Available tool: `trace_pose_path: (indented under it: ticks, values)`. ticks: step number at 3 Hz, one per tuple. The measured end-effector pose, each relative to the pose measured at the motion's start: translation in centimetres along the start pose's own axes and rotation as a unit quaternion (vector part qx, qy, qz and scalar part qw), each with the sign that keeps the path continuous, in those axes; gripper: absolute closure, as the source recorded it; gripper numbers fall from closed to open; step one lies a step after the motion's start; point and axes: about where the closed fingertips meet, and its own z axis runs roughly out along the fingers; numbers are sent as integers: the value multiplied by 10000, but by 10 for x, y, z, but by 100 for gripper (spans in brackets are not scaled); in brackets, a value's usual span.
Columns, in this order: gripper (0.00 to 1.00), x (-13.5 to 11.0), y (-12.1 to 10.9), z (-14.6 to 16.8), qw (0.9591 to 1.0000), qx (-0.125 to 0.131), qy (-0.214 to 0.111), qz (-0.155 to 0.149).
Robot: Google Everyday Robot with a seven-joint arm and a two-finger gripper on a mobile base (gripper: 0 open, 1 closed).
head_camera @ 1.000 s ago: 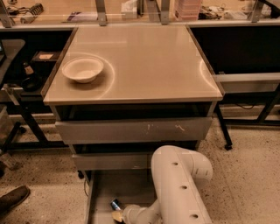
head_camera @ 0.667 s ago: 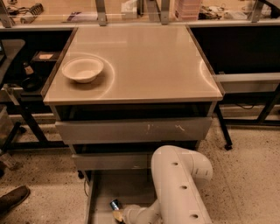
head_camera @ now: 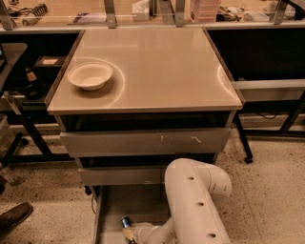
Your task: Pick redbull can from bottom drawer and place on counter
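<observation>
The bottom drawer (head_camera: 138, 205) is pulled open at the foot of the cabinet, its grey floor showing. The redbull can (head_camera: 126, 222) stands in it near the front left, small, blue with a silver rim. My white arm bends down into the drawer from the right, and my gripper (head_camera: 128, 233) is right at the can, just below it in the picture. The gripper is closed on the can. The counter (head_camera: 152, 62) is the glossy beige cabinet top above.
A white bowl (head_camera: 90, 75) sits on the counter's left side. A grey drawer front with white scratch marks (head_camera: 147, 141) is above the open drawer. A cluttered bench (head_camera: 143, 12) runs behind. A shoe (head_camera: 14, 217) is on the floor at the left.
</observation>
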Motion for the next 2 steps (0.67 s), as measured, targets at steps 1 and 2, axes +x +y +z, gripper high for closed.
trace_pose_path:
  ticks: [1, 2]
  values:
    - [100, 0, 0, 0, 10000, 0, -2, -2]
    - [100, -8, 1, -8, 9999, 60, -122, -23]
